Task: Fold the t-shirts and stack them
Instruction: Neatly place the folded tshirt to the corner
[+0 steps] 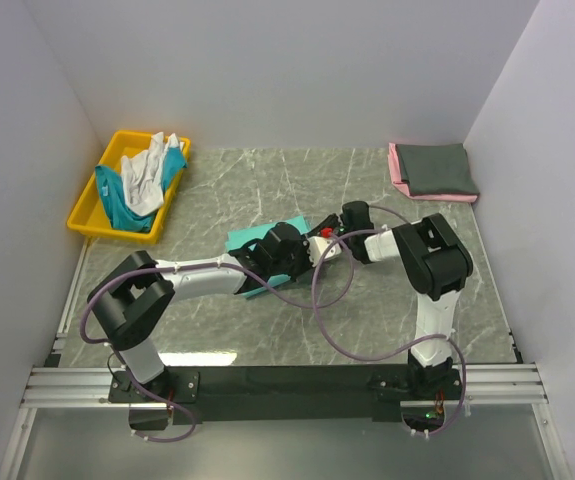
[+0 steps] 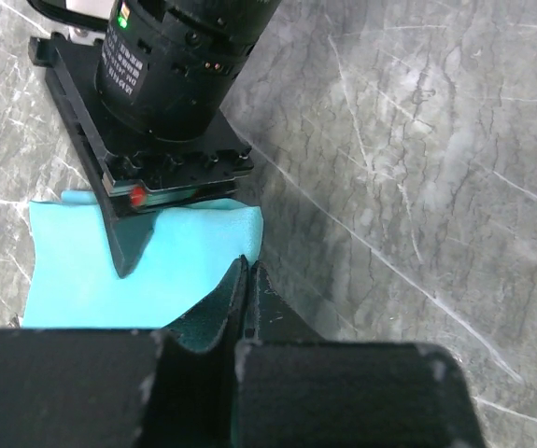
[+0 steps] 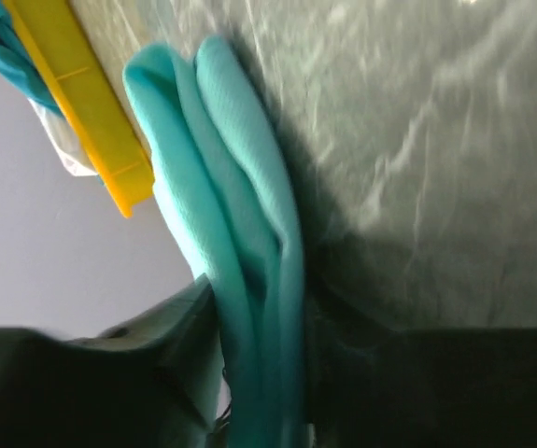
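A sea-green t-shirt [image 1: 246, 243] lies folded at the middle of the table, partly hidden under both wrists. My right gripper [image 1: 329, 236] comes at it from the right. In the right wrist view, bunched layers of this shirt [image 3: 221, 168] run between the right gripper's [image 3: 259, 373] fingers, which press on both sides. My left gripper [image 2: 247, 266] is shut, its tips at the shirt's [image 2: 184, 271] right edge. I cannot tell whether cloth is pinched there. One right finger [image 2: 128, 245] rests on the cloth. In the top view the left gripper [image 1: 307, 250] meets the right one.
A dark grey shirt [image 1: 435, 168] lies folded on a pink one [image 1: 397, 175] at the back right. A yellow bin [image 1: 87, 218] at the back left holds a white shirt [image 1: 147, 175] and a teal one [image 1: 117, 205]. The bin's rim [image 3: 81, 103] shows in the right wrist view.
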You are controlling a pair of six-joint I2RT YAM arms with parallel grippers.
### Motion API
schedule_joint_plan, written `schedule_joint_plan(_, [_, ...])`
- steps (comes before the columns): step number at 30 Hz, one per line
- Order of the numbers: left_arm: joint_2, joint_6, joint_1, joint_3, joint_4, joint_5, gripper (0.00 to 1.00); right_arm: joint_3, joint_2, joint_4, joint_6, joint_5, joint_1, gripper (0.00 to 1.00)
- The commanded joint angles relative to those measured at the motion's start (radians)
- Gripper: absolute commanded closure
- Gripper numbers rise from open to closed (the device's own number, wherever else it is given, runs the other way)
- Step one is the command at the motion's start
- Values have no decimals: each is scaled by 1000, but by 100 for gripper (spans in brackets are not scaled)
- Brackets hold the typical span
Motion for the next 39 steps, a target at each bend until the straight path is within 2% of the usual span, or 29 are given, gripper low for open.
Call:
schedule_joint_plan(1, [-26,-20,3,31,57,38,99,47,22,9,-46,24,4,73])
schedule_joint_plan(3, [-31,-23,7,26,56,38,99,52,16,1,-73,25,2,92])
schedule_joint_plan(5, [-40,-35,12,25,45,46,93,61,7,-20,-105,22,-5,99])
schedule_joint_plan(6, [-62,-43,16,25,37,55,87,70,2,-37,-150,27,-11,100])
schedule_joint_plan(7, [-77,-58,29,25,13,64,75,84,-5,-69,-176,33,-16,100])
schedule_joint_plan(9, [-147,-78,53,20,-24,112,66,108,-33,-124,-280,57,-37,100])
schedule_joint_plan(10, [-175,-89,90,17,-44,132,58,142,-42,-162,-323,67,-45,100])
schedule_joint_plan(13, [-272,-126,170,17,-147,199,47,229,-84,-369,-535,145,-63,100])
schedule_joint_plan(14, [-293,-126,185,17,-180,199,43,249,-106,-408,-638,171,-65,100])
schedule_joint_plan(16, [-342,-128,228,18,-237,186,36,291,-125,-466,-720,225,-79,100])
schedule_joint_plan(18, [-371,-135,262,21,-282,170,16,323,-139,-534,-837,248,-96,100])
schedule_joint_plan(19, [-378,-144,273,25,-294,163,13,363,-136,-575,-872,252,-117,100])
schedule_joint_plan(20, [-381,-149,282,29,-308,158,3,389,-119,-601,-935,262,-129,100])
schedule_joint_plan(23, [-385,-166,314,43,-357,140,1,492,-73,-678,-1029,275,-192,100])
schedule_joint_plan(31, [-398,-183,397,35,-449,109,1,779,42,-735,-1225,332,-309,100])
schedule_joint_plan(39, [-402,-183,421,20,-451,86,1,1042,160,-752,-1362,338,-395,100])
